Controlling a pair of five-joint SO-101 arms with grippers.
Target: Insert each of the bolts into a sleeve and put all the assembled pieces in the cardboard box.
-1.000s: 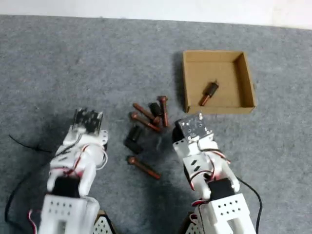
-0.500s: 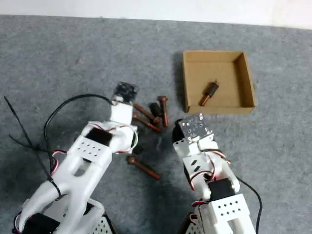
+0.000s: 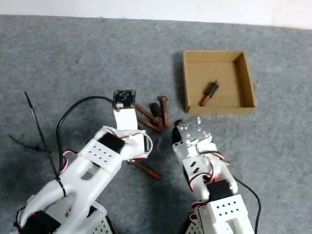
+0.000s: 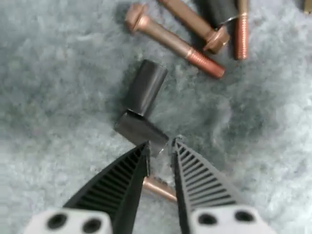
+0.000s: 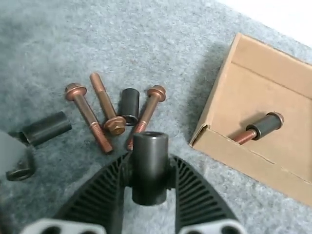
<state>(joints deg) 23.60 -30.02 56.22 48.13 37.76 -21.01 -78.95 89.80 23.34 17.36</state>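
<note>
Bare grey bench (image 3: 58, 63) spreads wide on the far and left sides of the parts cluster. The cardboard box (image 3: 219, 109) stands beyond the right arm, its side wall near the loose bolts (image 3: 163, 111). The left fingers (image 4: 122, 180) are parted by a narrow gap, with their tips at the end of a lying sleeve (image 4: 141, 130). One bolt (image 4: 158, 187) lies beneath them, and a second sleeve (image 4: 146, 87) is just past. The right fingers (image 5: 190, 190) clamp a held sleeve (image 5: 150, 165) above the bench, near the box's corner. One assembled piece (image 3: 208, 93) lies inside the box. A pale strip (image 3: 146, 7) borders the bench's far edge.
</note>
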